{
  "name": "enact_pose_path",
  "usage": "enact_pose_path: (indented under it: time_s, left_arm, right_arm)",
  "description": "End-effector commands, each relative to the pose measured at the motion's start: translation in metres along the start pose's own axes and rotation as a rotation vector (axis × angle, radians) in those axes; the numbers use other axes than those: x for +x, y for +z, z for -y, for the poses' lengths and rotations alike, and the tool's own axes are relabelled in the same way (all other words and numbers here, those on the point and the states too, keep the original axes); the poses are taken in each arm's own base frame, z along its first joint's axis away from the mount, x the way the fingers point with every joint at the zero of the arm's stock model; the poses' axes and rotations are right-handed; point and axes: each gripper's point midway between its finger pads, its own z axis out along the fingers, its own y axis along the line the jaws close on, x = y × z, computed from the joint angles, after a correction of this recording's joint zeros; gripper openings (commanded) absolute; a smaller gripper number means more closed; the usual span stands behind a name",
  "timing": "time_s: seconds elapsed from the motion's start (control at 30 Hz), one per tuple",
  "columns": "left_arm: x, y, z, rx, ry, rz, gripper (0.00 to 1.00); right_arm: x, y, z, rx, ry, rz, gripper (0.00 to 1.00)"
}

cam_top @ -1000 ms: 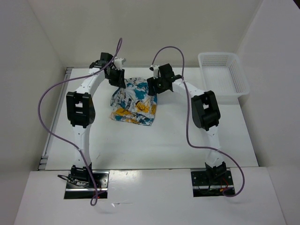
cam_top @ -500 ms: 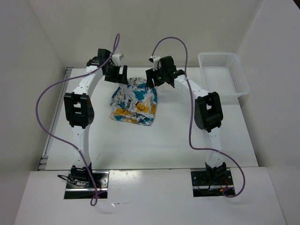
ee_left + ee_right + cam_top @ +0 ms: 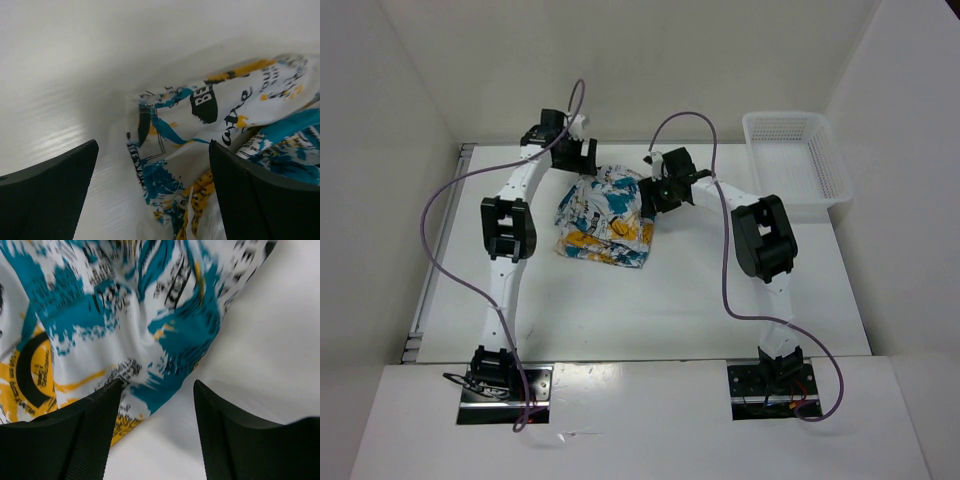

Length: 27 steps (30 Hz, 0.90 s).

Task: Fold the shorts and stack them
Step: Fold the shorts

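The shorts [image 3: 605, 218], white with teal, yellow and black prints, lie folded in a bundle at the middle back of the table. My left gripper [image 3: 578, 160] hovers at their far left corner, open wide. In the left wrist view the shorts [image 3: 210, 115] spread between and beyond the left gripper [image 3: 153, 144], and nothing is gripped. My right gripper [image 3: 650, 198] is open at the bundle's right edge. In the right wrist view the right gripper [image 3: 157, 382] straddles the teal edge of the shorts [image 3: 100, 315], one finger over fabric and the other over bare table.
A white mesh basket [image 3: 832, 170] stands at the back right of the table [image 3: 720, 300]. White walls close in the back and both sides. Purple cables loop above both arms.
The left gripper opened wide, let go of the shorts and moved toward the back. The right gripper rose, then came back down at the shorts' right edge.
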Motion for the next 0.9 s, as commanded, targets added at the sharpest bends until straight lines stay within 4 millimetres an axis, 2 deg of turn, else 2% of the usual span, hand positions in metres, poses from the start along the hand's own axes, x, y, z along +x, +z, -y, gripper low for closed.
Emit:
enact_pose_path:
  time_s: [0.0, 0.03, 0.1, 0.13, 0.17, 0.2, 0.23, 0.27, 0.3, 0.33, 0.37, 0.4, 0.43, 0.47, 0.5, 0.6, 0.63, 0.7, 0.77, 0.8, 0.83, 0.87]
  left_arm:
    - [0.018, 0.015, 0.006, 0.004, 0.002, -0.048, 0.98]
    - [0.023, 0.02, 0.011, 0.011, 0.006, -0.061, 0.96]
    - [0.028, 0.024, 0.005, -0.018, 0.005, -0.072, 0.88]
    - [0.033, 0.027, 0.01, -0.012, 0.008, -0.085, 0.84]
    - [0.036, 0.028, 0.01, -0.011, 0.005, -0.094, 0.74]
    - [0.041, 0.029, 0.01, -0.01, 0.002, -0.105, 0.69]
    - [0.046, 0.031, 0.01, -0.01, -0.001, -0.116, 0.63]
    - [0.053, 0.033, 0.009, -0.009, -0.007, -0.135, 0.55]
    - [0.052, 0.03, 0.008, -0.021, -0.005, -0.133, 0.37]
    - [0.057, 0.031, 0.006, -0.029, -0.008, -0.145, 0.3]
    - [0.055, 0.028, 0.007, -0.03, -0.007, -0.144, 0.25]
    - [0.055, 0.024, 0.008, -0.029, -0.008, -0.147, 0.21]
    - [0.056, 0.022, 0.009, -0.029, -0.009, -0.15, 0.2]
    - [0.051, 0.015, 0.005, -0.036, -0.013, -0.14, 0.2]
    - [0.051, 0.013, 0.006, -0.036, -0.014, -0.141, 0.2]
    - [0.055, 0.0, -0.003, -0.048, -0.033, -0.154, 0.18]
    - [0.061, 0.001, -0.002, -0.046, -0.039, -0.174, 0.18]
    - [0.067, -0.01, -0.002, -0.04, -0.054, -0.195, 0.18]
    - [0.072, -0.018, 0.003, -0.026, -0.06, -0.212, 0.2]
    - [0.088, -0.018, 0.004, -0.023, -0.072, -0.251, 0.2]
    - [0.093, -0.02, 0.009, 0.002, -0.08, -0.261, 0.23]
    - [0.092, -0.026, 0.013, 0.013, -0.081, -0.259, 0.24]
  right_arm:
    - [-0.019, -0.026, -0.013, -0.054, 0.034, 0.057, 0.66]
    - [-0.01, -0.021, -0.01, -0.044, 0.053, 0.037, 0.66]
    - [-0.008, -0.017, -0.009, -0.044, 0.074, 0.035, 0.66]
    - [-0.003, -0.012, -0.012, -0.068, 0.078, 0.019, 0.64]
    - [0.001, -0.009, -0.014, -0.08, 0.095, 0.009, 0.61]
    - [0.002, -0.006, -0.015, -0.091, 0.106, 0.011, 0.58]
    - [-0.001, -0.003, -0.014, -0.091, 0.103, 0.019, 0.52]
    - [0.003, 0.0, -0.013, -0.091, 0.117, 0.009, 0.37]
    - [0.001, 0.0, -0.013, -0.091, 0.114, 0.017, 0.28]
    - [0.001, 0.001, -0.01, -0.073, 0.115, 0.019, 0.18]
    - [0.001, 0.001, -0.006, -0.052, 0.115, 0.021, 0.04]
    - [-0.002, 0.0, -0.001, -0.045, 0.119, 0.032, 0.01]
    - [-0.003, -0.001, 0.006, -0.037, 0.128, 0.036, 0.01]
    - [-0.003, -0.002, 0.003, -0.055, 0.115, 0.035, 0.01]
    - [-0.007, -0.007, 0.008, -0.049, 0.119, 0.048, 0.01]
    - [-0.003, -0.022, 0.012, -0.078, 0.096, 0.045, 0.01]
    - [0.01, -0.023, 0.011, -0.077, 0.099, 0.016, 0.01]
    - [0.012, -0.037, 0.015, -0.098, 0.081, 0.019, 0.01]
    - [0.03, -0.043, 0.019, -0.101, 0.067, -0.017, 0.01]
    - [0.027, -0.051, 0.018, -0.116, 0.056, -0.003, 0.01]
    - [0.039, -0.054, 0.015, -0.129, 0.058, -0.034, 0.01]
    - [0.042, -0.057, 0.011, -0.156, 0.023, -0.038, 0.01]
